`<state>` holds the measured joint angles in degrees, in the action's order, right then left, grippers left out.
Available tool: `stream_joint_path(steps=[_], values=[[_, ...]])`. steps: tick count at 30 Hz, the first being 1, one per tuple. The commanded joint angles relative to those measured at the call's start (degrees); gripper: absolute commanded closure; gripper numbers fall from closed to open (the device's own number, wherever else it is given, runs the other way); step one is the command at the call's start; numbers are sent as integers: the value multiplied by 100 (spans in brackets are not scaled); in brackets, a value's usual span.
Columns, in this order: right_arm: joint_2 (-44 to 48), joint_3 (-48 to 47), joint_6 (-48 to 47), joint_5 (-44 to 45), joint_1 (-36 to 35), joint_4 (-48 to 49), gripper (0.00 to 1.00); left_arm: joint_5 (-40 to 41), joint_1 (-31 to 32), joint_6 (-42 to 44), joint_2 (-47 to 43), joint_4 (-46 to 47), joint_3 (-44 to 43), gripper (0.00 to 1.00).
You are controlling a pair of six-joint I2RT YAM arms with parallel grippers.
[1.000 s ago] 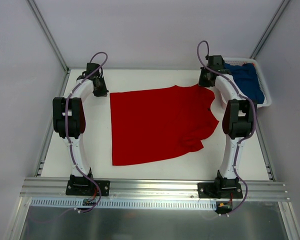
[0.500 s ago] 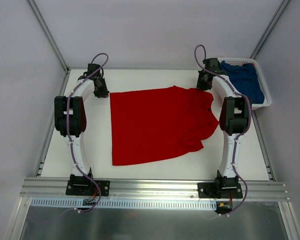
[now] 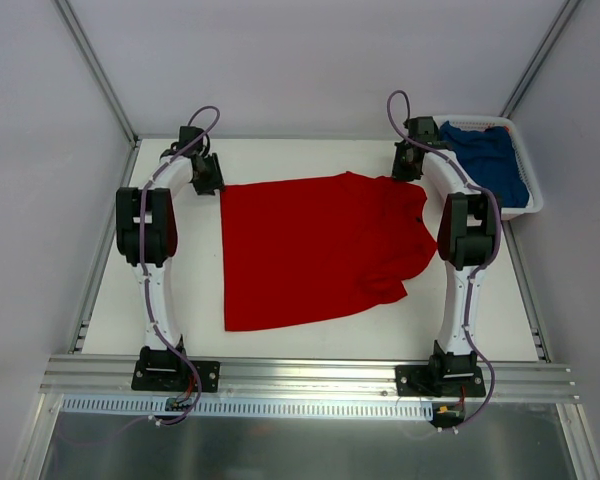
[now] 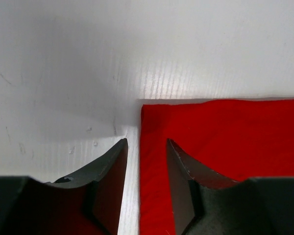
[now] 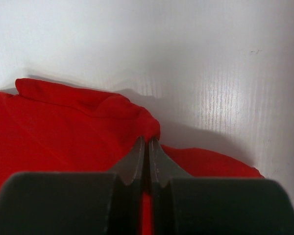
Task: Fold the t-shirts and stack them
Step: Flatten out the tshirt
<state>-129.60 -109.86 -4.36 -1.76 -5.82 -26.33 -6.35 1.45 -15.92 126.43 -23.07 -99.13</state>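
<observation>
Top view: red t-shirt (image 3: 310, 250) flat on the table (image 3: 190, 290), blue t-shirt (image 3: 492, 160) heaped in the white basket (image 3: 478, 120) far right, left gripper (image 3: 206, 185) and right gripper (image 3: 404, 172) at the two ends of the red one's far edge. Left wrist: parted astride the corner hem, holding nothing; could close on a sliver and miss. Right wrist: pinched shut on a thin red ridge; could slip on lifting, skewing the fold.

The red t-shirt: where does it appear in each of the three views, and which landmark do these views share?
Top external: the red t-shirt lies spread in the middle of the picture.
Left wrist: lower right, with its corner just ahead of the open left gripper.
Right wrist: left and lower middle; the shut right gripper pinches a ridge of it.
Shared landmark: the white table beyond the shirt's edge.
</observation>
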Motion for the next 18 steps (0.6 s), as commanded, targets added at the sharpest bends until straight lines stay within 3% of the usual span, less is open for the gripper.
stream_joint_path(steps=[1,9,18], values=[[286,26,-21,-61,-50,31,100,-323,22,-78,135,13,-387,61],[453,88,-47,-97,-59,49,100,-762,22,-262,487,-127,-774,62],[576,193,-56,-184,-59,75,100,-640,39,-298,453,-259,-678,60]])
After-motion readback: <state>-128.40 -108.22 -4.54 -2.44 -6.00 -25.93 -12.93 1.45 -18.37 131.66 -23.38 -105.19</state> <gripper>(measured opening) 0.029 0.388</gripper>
